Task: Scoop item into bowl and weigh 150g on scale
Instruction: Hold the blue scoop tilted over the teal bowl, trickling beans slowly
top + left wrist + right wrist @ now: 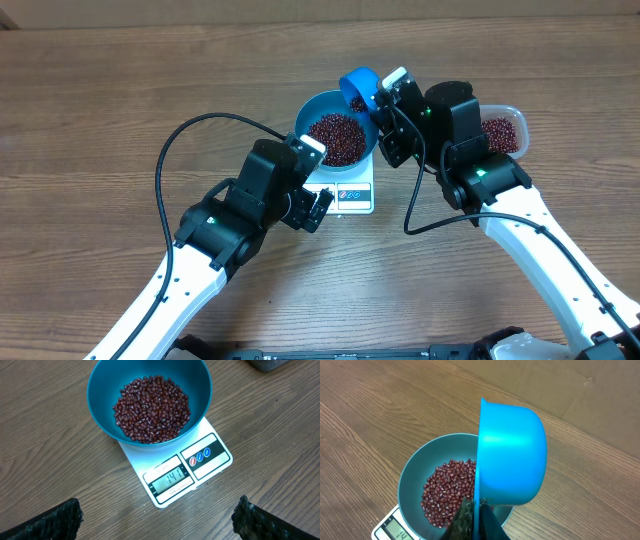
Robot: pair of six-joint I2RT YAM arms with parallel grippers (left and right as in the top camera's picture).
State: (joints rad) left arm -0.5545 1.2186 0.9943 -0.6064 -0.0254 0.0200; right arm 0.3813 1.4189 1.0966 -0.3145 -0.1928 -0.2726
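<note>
The blue bowl [312, 108] stands on the white scale [352, 197], holding a heap of red-brown beans [337, 138]. In the left wrist view the beans [151, 408] fill the bowl's [100, 410] bottom, and the scale's [212, 462] display shows three digits starting 14. My right gripper [380, 98] is shut on the handle of a small blue scoop [358, 85]. The scoop [512, 455] is tipped on its side over the bowl's [412, 477] far rim, its mouth toward the bowl. My left gripper [157, 520] hangs open over bare table in front of the scale, holding nothing.
A clear plastic tub [510, 118] with more beans sits at the right, partly behind the right arm. Both arms' black cables loop over the wooden table around the scale.
</note>
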